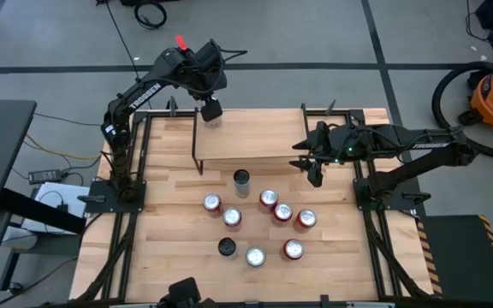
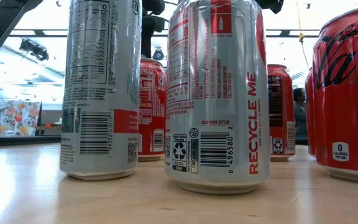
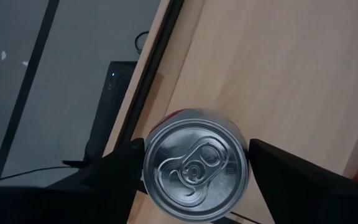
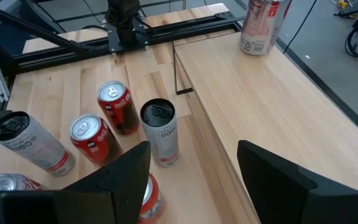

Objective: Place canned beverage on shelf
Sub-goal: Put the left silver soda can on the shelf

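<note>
A silver canned beverage [image 3: 194,165] with red print [image 4: 261,22] stands by its bottom on the far left corner of the shelf [image 1: 255,137], a light-wood board on black legs. My left gripper [image 1: 210,109] hangs right above it, its two fingers closed against the can's sides. My right gripper [image 1: 313,174] hovers off the shelf's near right corner, open, with nothing between its fingers [image 4: 129,171]. My left gripper pinches the can's side wall just below the top rim [image 3: 146,163] between its two fingers, one on each opposite side. The fingers come from above, pointing steeply down. The can stands upright with its bottom [image 4: 252,48] on the shelf.
Several cans [image 1: 268,222] stand on the table in front of the shelf, among them a tall silver one with a black top [image 1: 241,181] close to its near edge. Several cans [image 2: 216,93] fill the low view. The shelf's far edge [image 3: 166,56] drops to the floor.
</note>
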Tool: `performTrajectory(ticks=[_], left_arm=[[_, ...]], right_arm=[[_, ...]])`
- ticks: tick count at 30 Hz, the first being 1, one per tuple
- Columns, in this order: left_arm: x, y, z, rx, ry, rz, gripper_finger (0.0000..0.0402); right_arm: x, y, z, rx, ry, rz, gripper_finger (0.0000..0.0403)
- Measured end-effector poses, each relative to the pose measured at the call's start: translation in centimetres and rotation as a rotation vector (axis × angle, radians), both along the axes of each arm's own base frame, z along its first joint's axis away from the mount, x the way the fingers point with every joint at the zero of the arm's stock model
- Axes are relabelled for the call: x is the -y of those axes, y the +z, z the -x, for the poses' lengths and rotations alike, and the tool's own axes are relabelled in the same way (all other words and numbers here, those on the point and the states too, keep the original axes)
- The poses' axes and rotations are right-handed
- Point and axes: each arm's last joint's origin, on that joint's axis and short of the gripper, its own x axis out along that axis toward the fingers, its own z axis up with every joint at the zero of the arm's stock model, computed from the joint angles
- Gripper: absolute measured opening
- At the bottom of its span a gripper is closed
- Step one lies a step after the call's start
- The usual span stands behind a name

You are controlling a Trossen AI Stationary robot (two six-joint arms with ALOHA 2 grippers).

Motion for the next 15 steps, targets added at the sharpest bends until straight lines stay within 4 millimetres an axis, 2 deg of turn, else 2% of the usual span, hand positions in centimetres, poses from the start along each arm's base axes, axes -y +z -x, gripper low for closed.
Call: performTrajectory(ticks=[11, 15], left_arm=[[0.32, 0.13, -0.31, 0.011, 0.048, -0.017, 0.0316], [0.52, 0.96, -0.2, 0.042, 0.067, -0.031, 0.0316]], right_arm=[[0.0, 0.0, 0.0, 0.0, 0.0, 0.0, 0.0251], [0.0, 0.0, 0.0, 0.0, 0.001, 0.0, 0.0251]])
